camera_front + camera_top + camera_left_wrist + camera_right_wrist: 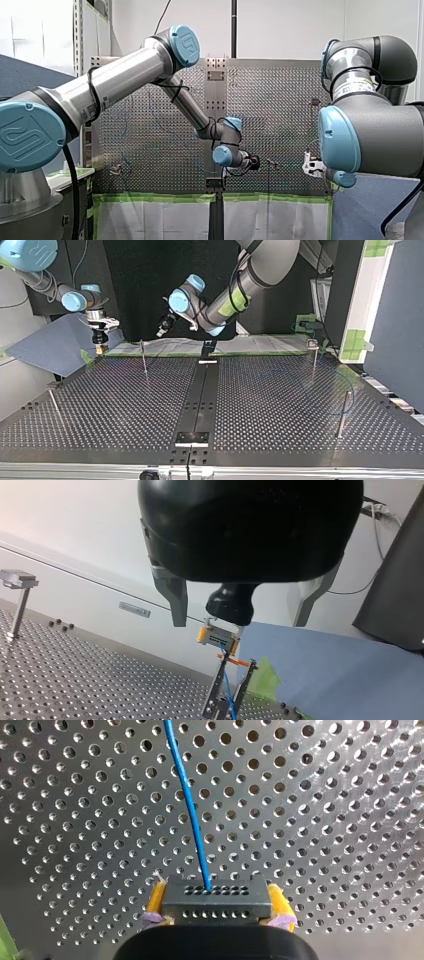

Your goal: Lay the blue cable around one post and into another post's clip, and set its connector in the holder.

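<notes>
Clamping the dark rectangular connector (pixel 216 909) of the blue cable (pixel 192 810), the right gripper (pixel 217 896) hangs over the perforated metal table (pixel 330 820); the left gripper (pixel 240 623) gapes wide.

The only sign I can read is the maker's raised emblem, a looping U-and-R mark, on the round blue plastic joint caps of my left arm (pixel 120 80). It stands once on the large shoulder cap (pixel 27 135), far behind my left gripper (pixel 240 624), and again on the elbow cap (pixel 186 45). Ahead of that gripper, a small grey label plate (pixel 134 609) on the pale wall (pixel 75 592) carries marks too small for me to read.
</notes>
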Controlling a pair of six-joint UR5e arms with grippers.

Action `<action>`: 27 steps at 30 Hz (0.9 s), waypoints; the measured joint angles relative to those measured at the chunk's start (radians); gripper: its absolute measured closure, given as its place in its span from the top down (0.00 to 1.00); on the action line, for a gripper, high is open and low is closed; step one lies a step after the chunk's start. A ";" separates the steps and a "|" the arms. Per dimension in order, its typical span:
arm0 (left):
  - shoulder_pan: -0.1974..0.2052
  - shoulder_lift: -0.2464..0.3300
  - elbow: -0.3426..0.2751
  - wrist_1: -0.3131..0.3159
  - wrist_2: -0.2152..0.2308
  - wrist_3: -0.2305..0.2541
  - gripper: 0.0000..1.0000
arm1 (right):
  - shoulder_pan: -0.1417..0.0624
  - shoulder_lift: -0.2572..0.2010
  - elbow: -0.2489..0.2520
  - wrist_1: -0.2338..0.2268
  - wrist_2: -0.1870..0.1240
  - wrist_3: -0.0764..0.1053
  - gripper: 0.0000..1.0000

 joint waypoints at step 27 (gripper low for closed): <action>-0.011 -0.001 0.001 0.013 -0.022 -0.050 1.00 | 0.001 0.001 0.000 -0.001 -0.002 0.000 0.19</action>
